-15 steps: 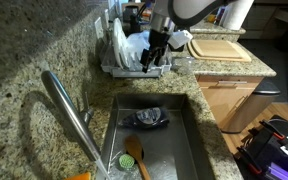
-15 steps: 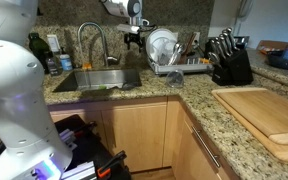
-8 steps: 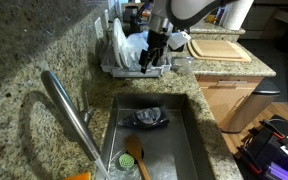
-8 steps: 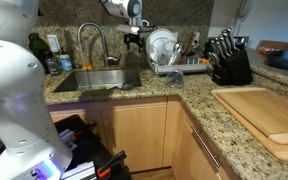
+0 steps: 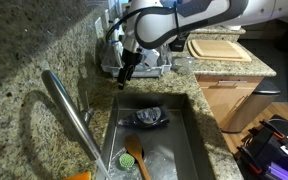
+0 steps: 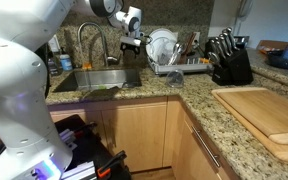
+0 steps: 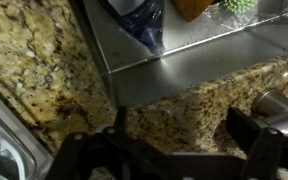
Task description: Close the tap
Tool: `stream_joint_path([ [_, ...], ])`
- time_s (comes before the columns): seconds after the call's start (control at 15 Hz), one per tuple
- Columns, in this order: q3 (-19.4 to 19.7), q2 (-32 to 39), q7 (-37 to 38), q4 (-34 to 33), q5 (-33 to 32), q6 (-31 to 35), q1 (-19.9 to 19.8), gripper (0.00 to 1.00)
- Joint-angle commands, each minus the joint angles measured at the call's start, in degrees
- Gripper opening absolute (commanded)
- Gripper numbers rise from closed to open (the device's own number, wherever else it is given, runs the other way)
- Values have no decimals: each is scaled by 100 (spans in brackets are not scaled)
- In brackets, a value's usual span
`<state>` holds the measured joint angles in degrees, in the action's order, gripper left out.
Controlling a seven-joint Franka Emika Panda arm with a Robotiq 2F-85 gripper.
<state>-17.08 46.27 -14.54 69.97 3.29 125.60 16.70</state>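
Gripper (image 5: 125, 78), fingers spread and empty, hovers over the speckled granite counter (image 5: 44, 40) at the steel sink's (image 5: 179, 150) rim. Approach phase: the tap (image 5: 69, 112), a curved brushed-steel tube, stands untouched at its 7 o'clock. Next move: reach the thin lever and press it precisely.

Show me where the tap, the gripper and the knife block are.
Tap (image 5: 72, 115): in an exterior view, middle of the spout.
Gripper (image 5: 124, 82): in an exterior view, between its fingertips.
Knife block (image 6: 231, 68): in an exterior view, the block's front.
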Motion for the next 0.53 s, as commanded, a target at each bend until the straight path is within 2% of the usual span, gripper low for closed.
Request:
stream_joint_path([
  [0.0,1,30,8,-1,-1,14,5,100],
  [0.2,54,144,66,-125,-30,-54,21,100],
  [0.47,274,1158,-156,-1552,-525,-186,438,100],
])
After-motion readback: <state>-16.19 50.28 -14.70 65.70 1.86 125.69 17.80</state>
